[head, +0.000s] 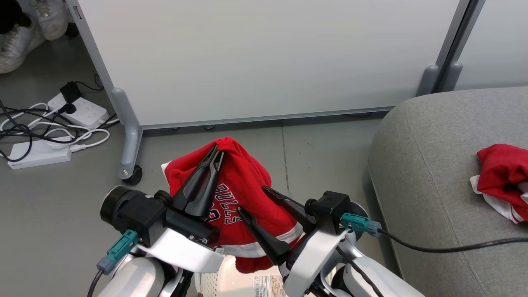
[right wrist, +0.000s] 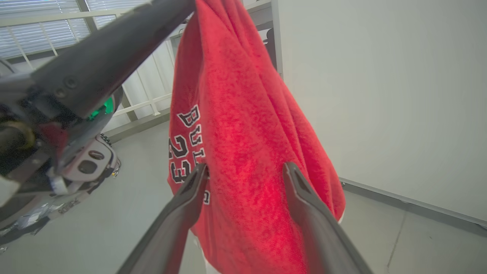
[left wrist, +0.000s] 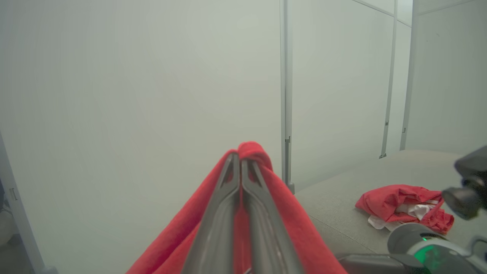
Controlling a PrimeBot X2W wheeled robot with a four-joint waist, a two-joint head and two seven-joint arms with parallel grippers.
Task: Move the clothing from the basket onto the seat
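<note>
Left fingers (head: 204,177) pressed together, pinching the soft red "BULLS 23" jersey (head: 243,185), which hangs over the white perforated plastic basket (head: 218,284). Right fingers (head: 284,202) spread, jersey fabric between them. Second red garment (head: 501,173) lies on the grey fabric seat (head: 433,165).

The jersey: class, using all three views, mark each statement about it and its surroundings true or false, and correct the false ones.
1. The left claw is shut on the jersey. True.
2. The right claw is clamped on the jersey. False: its fingers are spread open.
3. A second red garment lies on the seat. True.
4. The jersey lies folded inside the basket. False: it hangs from the left claw, raised over the basket.
</note>
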